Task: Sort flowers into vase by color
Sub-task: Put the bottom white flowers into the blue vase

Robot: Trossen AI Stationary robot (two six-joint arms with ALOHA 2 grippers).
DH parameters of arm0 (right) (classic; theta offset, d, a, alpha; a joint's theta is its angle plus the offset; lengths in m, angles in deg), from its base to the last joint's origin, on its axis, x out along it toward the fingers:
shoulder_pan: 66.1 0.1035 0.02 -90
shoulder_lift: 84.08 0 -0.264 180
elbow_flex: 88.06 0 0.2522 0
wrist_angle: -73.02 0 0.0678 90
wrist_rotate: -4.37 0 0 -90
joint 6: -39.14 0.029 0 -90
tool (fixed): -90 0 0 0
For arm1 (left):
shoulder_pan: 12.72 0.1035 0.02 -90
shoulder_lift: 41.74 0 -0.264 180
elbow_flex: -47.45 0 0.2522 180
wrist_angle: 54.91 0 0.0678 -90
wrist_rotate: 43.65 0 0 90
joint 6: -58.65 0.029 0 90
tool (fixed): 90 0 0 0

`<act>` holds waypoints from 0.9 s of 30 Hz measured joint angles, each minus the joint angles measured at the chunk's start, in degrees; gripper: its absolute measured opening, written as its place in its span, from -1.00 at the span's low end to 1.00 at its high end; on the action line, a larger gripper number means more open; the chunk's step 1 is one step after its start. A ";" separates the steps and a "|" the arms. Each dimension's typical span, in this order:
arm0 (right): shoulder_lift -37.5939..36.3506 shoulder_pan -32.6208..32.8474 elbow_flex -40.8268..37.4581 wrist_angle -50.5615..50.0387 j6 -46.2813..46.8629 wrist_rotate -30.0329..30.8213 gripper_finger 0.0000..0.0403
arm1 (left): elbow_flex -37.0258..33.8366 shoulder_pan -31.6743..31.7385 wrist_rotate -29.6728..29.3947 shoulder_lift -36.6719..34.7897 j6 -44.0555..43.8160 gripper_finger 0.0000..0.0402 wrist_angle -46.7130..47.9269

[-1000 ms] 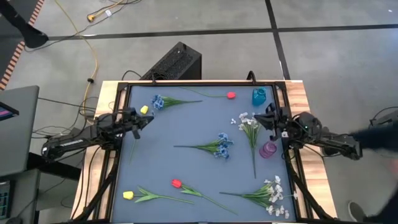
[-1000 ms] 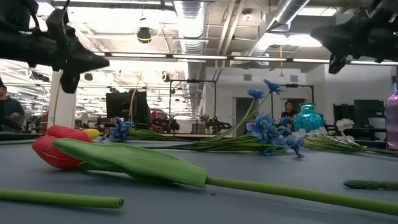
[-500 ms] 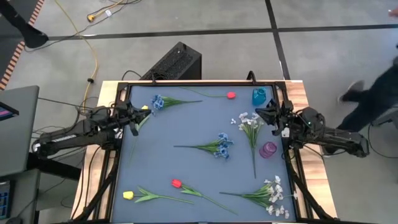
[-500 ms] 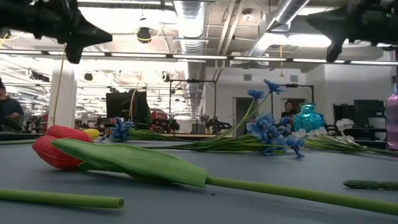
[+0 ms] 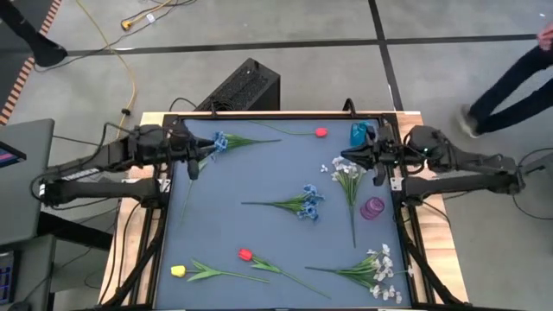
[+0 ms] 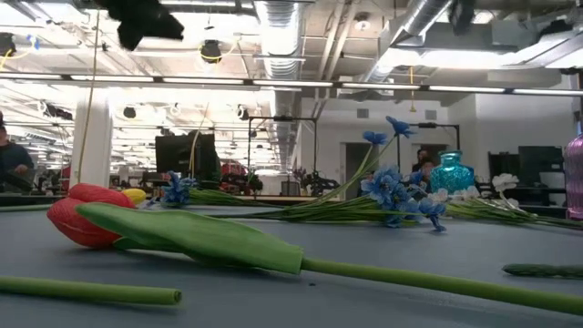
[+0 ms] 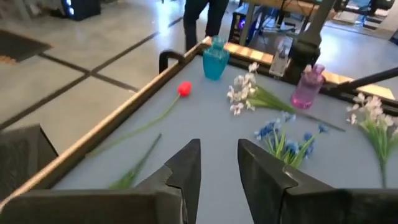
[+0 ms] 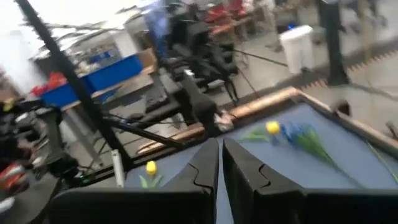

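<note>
Now the left gripper (image 7: 217,163) is parting its empty fingers while rising away from the yellow tulip-like bud (image 5: 200,152) at the blue mat's far-left corner, while the right gripper (image 8: 220,163) hovers pressed together.

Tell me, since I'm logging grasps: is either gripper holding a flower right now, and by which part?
Nothing is held. The left gripper shows an empty gap between its fingers above the table, and the right gripper is shut with nothing between its fingers.

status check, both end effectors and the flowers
Left end effector open, empty, far-left. Right end effector shut, empty, between teal vase and purple vase. Flowers all on mat. Nothing blocking.
</note>
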 joint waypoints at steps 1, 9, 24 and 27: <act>1.45 1.25 2.10 0.19 -1.77 -0.01 -0.75 | 1.14 0.00 0.09 0.57 0.77 -0.53 0.02; 14.88 6.08 16.70 -10.97 12.38 -2.32 -0.79 | 4.35 -0.07 0.26 2.34 4.11 -0.55 -0.32; 34.53 24.78 22.23 -32.75 62.09 -4.22 -0.82 | 4.37 -0.07 3.64 7.11 8.66 -0.56 1.29; 37.77 28.42 22.23 -36.54 70.12 -0.81 -0.81 | 4.37 -0.07 5.65 8.95 9.73 -0.56 1.36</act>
